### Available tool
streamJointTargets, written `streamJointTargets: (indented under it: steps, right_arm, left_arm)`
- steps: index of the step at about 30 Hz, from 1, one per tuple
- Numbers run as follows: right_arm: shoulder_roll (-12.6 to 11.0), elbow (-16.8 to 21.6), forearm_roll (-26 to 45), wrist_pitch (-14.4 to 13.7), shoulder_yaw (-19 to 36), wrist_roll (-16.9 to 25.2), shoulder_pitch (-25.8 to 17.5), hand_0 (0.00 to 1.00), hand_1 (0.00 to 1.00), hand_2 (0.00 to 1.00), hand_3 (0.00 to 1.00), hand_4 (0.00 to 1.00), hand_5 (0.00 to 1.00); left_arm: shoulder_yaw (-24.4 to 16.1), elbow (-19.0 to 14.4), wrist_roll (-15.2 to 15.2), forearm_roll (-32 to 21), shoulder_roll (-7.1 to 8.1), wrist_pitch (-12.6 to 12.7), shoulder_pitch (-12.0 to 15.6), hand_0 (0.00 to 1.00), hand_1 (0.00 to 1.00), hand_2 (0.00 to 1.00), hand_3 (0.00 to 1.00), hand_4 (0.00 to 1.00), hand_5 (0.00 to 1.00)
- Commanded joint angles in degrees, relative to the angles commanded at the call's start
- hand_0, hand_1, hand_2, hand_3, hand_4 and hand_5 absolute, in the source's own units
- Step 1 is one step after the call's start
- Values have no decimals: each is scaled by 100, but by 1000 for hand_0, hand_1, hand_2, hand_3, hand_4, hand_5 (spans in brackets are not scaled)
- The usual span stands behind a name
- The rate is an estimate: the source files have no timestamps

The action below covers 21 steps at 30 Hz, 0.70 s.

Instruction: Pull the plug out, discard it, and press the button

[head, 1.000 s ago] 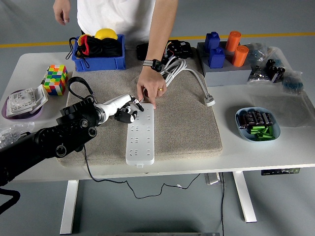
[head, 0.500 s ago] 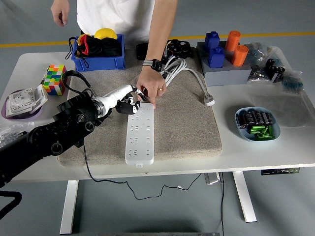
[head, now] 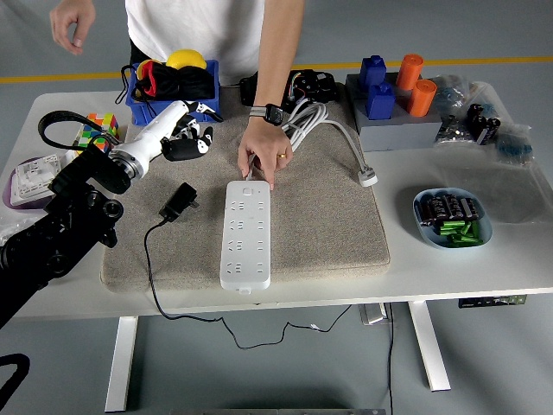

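A white power strip (head: 244, 233) lies lengthwise on the beige mat (head: 328, 216). A person's hand (head: 263, 156) presses its fingers down on the strip's far end. A black plug (head: 180, 201) lies loose on the mat left of the strip, and its black cable (head: 149, 268) runs off the table's near edge. My left hand (head: 184, 137) is raised above the mat's far left corner, well left of the strip. Its fingers are relaxed and hold nothing. The strip's sockets show nothing plugged in.
A blue bin (head: 173, 95) of items stands behind my hand. A Rubik's cube (head: 97, 130) and a purple plate (head: 26, 186) of white parts sit at the left. A white cable (head: 333, 130), a grey block (head: 393, 125) and a blue bowl (head: 452, 218) of batteries lie to the right.
My left hand left the button on the strip's far end and swung left and up, empty. The plug still lies on the mat.
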Motion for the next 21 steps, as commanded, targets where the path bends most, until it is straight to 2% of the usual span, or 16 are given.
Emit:
streamJointTargets:
  steps: [3, 4, 9, 10, 15, 16, 18, 21]
  right_arm:
    - [2, 0, 1, 0, 0, 13, 12, 740, 659, 643, 615, 662, 485]
    - [3, 0, 1, 0, 1, 15, 14, 740, 659, 643, 615, 663, 485]
    - [14, 0, -14, 9, 19, 8, 9, 740, 659, 643, 615, 663, 485]
    - [14, 0, -18, 11, 22, 5, 6, 740, 659, 643, 615, 663, 485]
    - [6, 0, -32, 13, 34, -3, 16, 740, 659, 643, 615, 663, 485]
    - [4, 0, -23, 14, 29, 2, 19, 739, 659, 643, 615, 663, 485]
    - [3, 0, -21, 12, 33, 3, 19, 739, 659, 643, 615, 663, 485]
    - [2, 0, -36, 14, 49, -11, 15, 739, 659, 643, 615, 663, 485]
  left_arm:
    - [-476, -161, -36, 132, 82, 10, 230, 467, 540, 514, 710, 671, 2]
    - [-565, -186, -43, 157, 96, 13, 277, 753, 739, 668, 765, 703, 74]
    - [-1171, -311, -103, 334, 163, 58, 598, 753, 739, 668, 765, 703, 74]
    - [-1287, -324, -112, 366, 167, 68, 645, 870, 897, 813, 822, 770, 212]
    - [-1892, -374, -164, 532, 194, 110, 882, 870, 897, 813, 822, 770, 212]
    - [-2045, -380, -175, 571, 204, 120, 944, 900, 936, 868, 853, 806, 322]
    - [-2261, -384, -177, 613, 218, 134, 1020, 900, 936, 868, 853, 806, 322]
    - [-2358, -414, -173, 599, 262, 109, 1099, 900, 936, 868, 853, 806, 322]
